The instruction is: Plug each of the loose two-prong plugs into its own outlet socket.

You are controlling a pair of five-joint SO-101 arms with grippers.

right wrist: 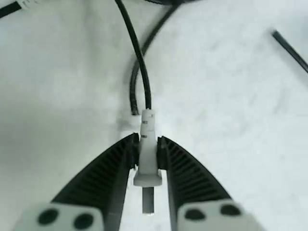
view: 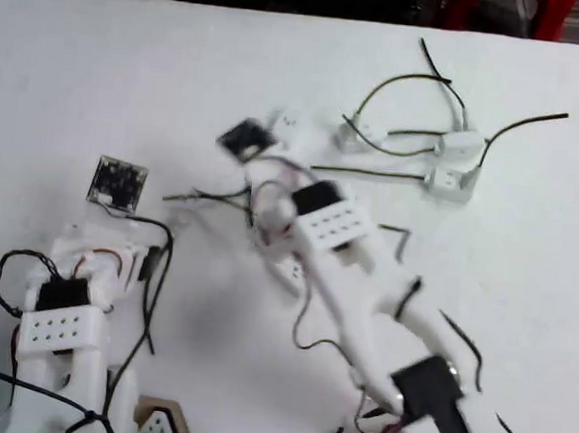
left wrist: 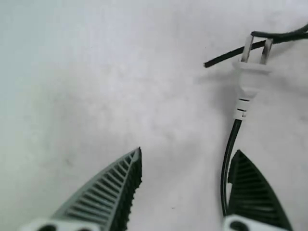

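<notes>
The right gripper is clenched on the held plug, with its ribbed black fingers pressed against the white body from both sides. One flat prong points back toward the camera between the fingers. A second prong cannot be told apart from it. The held plug's cord leaves the striped collar and runs away across the white table until the frame cuts it off. A second dark cord beside it is blurred.

The left gripper is spread wide with nothing between its fingers. The loose plug lies flat on the table ahead of one fingertip, not in the gap. Its two prongs point away from the gripper and cross a black wire. The loose plug's cord runs back just beside the inner edge of that finger and is cut off at the frame edge.

In the high view the right arm stretches to mid-table, and its own body covers the gripper and the held plug. The left arm sits at the near left, its gripper end blurred among wires. Toward the far right, well apart from both arms, lie the farther socket block and the nearer socket block — white with trailing cords, their slots too small to make out.
</notes>
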